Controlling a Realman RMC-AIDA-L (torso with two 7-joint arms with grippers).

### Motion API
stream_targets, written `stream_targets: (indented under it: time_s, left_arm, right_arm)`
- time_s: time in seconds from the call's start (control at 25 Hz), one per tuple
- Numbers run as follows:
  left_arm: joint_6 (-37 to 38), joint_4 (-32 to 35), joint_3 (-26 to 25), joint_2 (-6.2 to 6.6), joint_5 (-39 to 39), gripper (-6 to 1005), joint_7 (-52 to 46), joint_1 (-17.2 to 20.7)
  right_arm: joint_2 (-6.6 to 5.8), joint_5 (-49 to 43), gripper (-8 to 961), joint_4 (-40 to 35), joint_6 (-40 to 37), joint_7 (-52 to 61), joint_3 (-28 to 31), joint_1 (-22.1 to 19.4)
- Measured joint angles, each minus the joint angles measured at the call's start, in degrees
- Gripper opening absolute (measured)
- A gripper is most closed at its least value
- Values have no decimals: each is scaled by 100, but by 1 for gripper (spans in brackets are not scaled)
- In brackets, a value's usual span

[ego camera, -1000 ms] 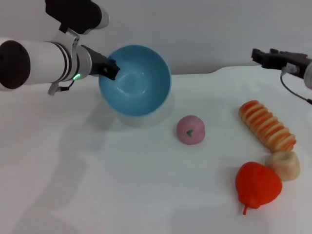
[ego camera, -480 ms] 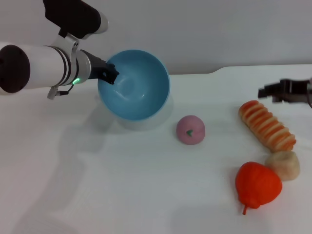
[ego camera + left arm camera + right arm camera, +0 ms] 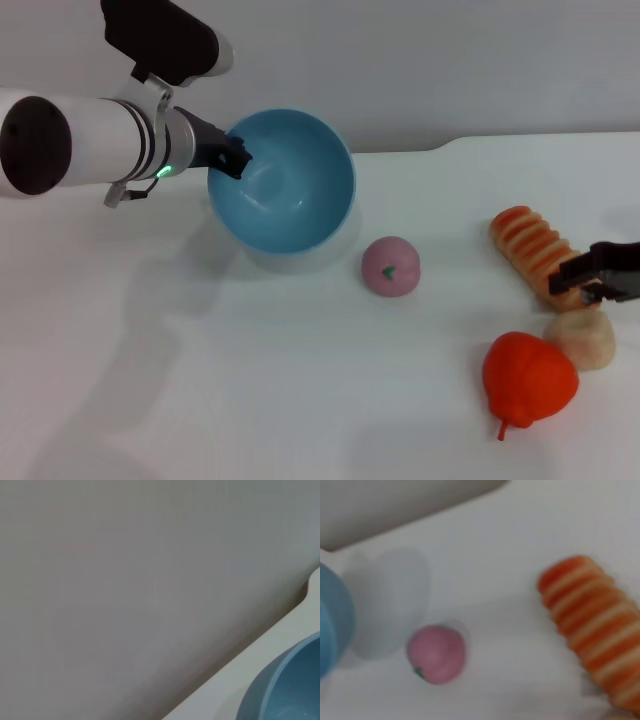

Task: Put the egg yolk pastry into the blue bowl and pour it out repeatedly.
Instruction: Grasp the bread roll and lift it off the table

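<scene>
The egg yolk pastry (image 3: 585,340), a pale beige lump, lies on the white table at the right, between the striped bread and a red fruit. My right gripper (image 3: 578,279) hovers open just above and behind it, overlapping the near end of the bread. The blue bowl (image 3: 283,180) is lifted off the table at the back left and tilted so its empty inside faces forward. My left gripper (image 3: 230,153) is shut on the bowl's left rim. The bowl's edge also shows in the left wrist view (image 3: 285,690) and the right wrist view (image 3: 332,620).
A pink bun with a green mark (image 3: 391,266) sits mid-table, right of the bowl, and shows in the right wrist view as well (image 3: 436,653). The long orange-striped bread (image 3: 530,245) lies at the right. A red fruit (image 3: 528,380) sits in front of the pastry.
My right gripper has come from the back right, forward and down, to just over the pastry. The left arm and tilted bowl shifted slightly right.
</scene>
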Motion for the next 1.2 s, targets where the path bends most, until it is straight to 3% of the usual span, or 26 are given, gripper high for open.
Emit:
stream_targets:
  time_s: [0.6, 1.0, 1.2]
  left_arm:
    - [-27, -49, 136, -16, -8, -1, 0, -28]
    - [-32, -59, 134, -14, -9, 0, 0, -3]
    - [-32, -60, 150, -13, -8, 0, 0, 2]
  right_arm:
    - [-42, -580, 433, 395, -255, 87, 459, -91]
    - [-4, -708, 433, 924, 467, -23, 611, -123]
    - [1, -193, 433, 1293, 707, -361, 609, -33]
